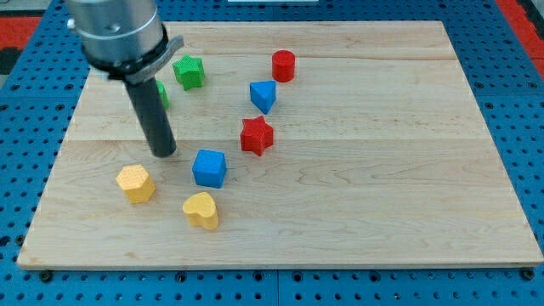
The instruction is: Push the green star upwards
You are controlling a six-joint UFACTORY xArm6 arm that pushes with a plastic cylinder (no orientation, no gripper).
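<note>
Camera view: my tip (164,154) upper-left on wooden board (382,212), below green star (189,71), left of blue cube (209,167). No pincer fitted; bare rod. Open board right.

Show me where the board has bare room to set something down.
The wooden board is bare right of the red star and red cylinder, and along the view's bottom. The left is crowded: my tip sits between the green star and blue cube.

My tip (164,153) rests well below the green star (189,71), left of the blue cube (209,167)
</note>
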